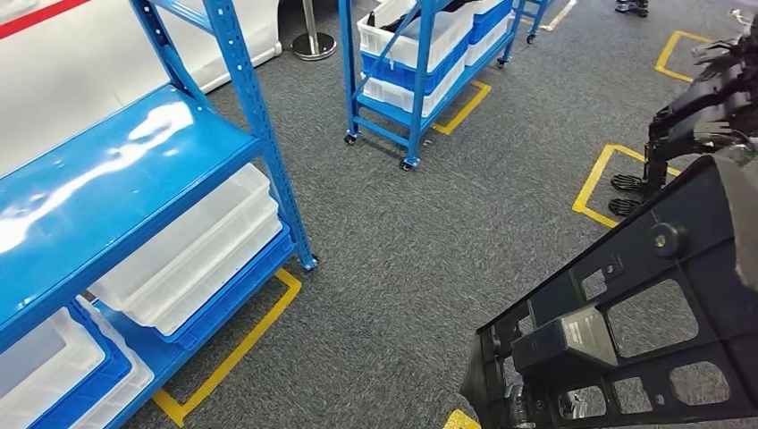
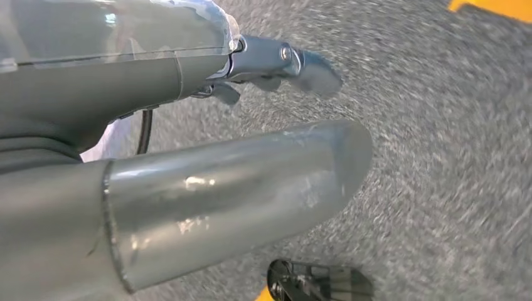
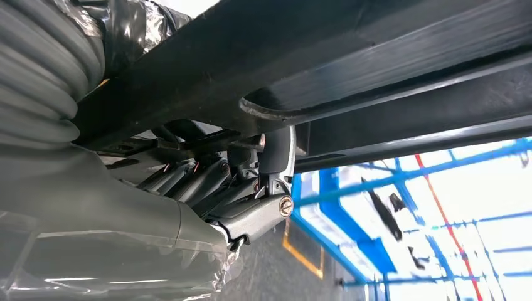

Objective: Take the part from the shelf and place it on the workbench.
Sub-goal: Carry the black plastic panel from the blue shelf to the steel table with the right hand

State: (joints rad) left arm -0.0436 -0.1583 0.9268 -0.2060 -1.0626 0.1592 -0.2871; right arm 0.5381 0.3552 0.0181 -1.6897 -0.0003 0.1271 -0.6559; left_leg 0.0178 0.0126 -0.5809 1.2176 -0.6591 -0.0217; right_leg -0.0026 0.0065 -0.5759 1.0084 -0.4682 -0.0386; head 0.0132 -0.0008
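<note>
1. The large black plastic frame part with cut-out windows (image 1: 644, 304) is in the air at the near right of the scene, tilted, above the grey carpet floor (image 1: 429, 241).
2. My right hand (image 3: 251, 188) grips this part: in the right wrist view my dark fingers (image 3: 276, 150) curl up around the edge of one black bar (image 3: 351, 88).
3. My left hand (image 2: 207, 188) holds nothing; its thick grey thumb and one finger (image 2: 295, 63) are stretched out apart over the carpet.
4. On the left stands a blue metal shelf rack (image 1: 116, 170), with clear plastic bins (image 1: 197, 250) on its lower level.
5. Far in the middle there is a blue wheeled rack (image 1: 420, 71) that carries white and blue bins.
6. Yellow tape lines (image 1: 241, 349) mark the floor beside the near rack, and more yellow lines are at the far right.
7. At the far right stands a dark machine with legs (image 1: 706, 107).
</note>
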